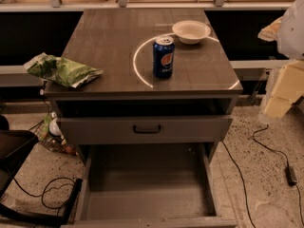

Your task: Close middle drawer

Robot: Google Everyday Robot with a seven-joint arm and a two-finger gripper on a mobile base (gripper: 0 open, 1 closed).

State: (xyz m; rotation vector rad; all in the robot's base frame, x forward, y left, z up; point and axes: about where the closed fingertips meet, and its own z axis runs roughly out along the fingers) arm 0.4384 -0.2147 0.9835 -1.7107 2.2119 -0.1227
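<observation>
The middle drawer [147, 194] is the lower grey drawer of the cabinet. It is pulled far out toward me, and its bare grey floor is empty. Its front edge [147, 222] lies along the bottom of the view, and its handle is out of sight. Above it, the upper grey drawer front [145, 128] with a black handle [147, 128] stands slightly out from the cabinet. My gripper [281, 96] shows as pale cream and white parts at the right edge. It is beside the cabinet's right side well above tabletop height, well apart from both drawers.
On the cabinet top [109, 37] stand a blue Pepsi can [163, 57], a white bowl [191, 31] and a green chip bag [61, 70]. A dark chair [14, 151] and floor clutter [52, 132] are at the left. Cables [240, 175] and a power adapter [289, 175] lie at the right.
</observation>
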